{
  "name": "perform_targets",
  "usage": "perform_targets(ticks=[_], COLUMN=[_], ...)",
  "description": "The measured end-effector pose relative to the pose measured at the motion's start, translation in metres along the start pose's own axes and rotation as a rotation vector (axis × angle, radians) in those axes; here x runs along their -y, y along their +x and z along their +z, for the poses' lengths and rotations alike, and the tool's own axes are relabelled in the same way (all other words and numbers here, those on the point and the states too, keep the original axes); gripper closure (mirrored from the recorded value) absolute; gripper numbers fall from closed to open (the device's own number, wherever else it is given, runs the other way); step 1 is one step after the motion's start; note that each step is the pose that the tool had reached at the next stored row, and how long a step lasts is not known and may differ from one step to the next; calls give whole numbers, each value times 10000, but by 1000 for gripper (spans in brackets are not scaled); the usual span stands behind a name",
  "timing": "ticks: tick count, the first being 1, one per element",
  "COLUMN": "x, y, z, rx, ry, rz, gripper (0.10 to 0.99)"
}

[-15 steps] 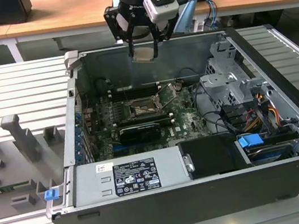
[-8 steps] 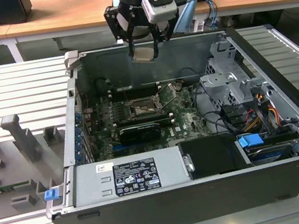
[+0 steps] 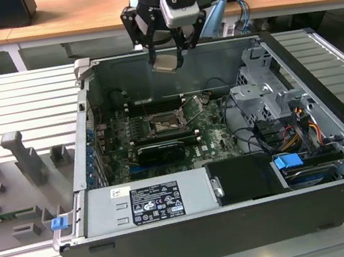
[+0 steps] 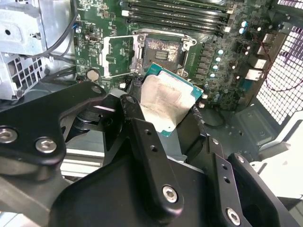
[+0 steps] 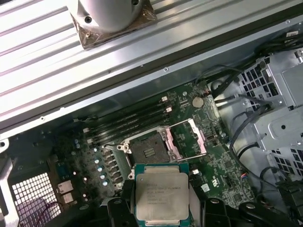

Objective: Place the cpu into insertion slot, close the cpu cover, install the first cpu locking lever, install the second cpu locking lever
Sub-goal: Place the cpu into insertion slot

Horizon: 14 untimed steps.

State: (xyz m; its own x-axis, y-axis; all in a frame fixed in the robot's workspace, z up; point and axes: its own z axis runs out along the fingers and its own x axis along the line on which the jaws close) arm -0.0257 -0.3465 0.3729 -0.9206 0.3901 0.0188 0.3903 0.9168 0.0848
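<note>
the cpu [image 5: 161,198] sat clamped between the 2 fingers of your gripper [image 3: 165,56], held in the air above the open computer case [image 3: 240,222]. below it on the green board [image 3: 213,138], the insertion slot [image 5: 147,150] lay bare, with the cpu cover [image 5: 199,138] standing open beside it.

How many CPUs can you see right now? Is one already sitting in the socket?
1. The cpu is gripped in the tool above the open case; the insertion slot is empty, its cpu cover open.
</note>
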Motion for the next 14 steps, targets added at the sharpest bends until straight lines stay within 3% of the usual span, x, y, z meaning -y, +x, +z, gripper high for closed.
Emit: perform_targets(ticks=[14], x=[1], y=[0], z=[9], rx=[48], ry=[-7], rz=[870], gripper=[545])
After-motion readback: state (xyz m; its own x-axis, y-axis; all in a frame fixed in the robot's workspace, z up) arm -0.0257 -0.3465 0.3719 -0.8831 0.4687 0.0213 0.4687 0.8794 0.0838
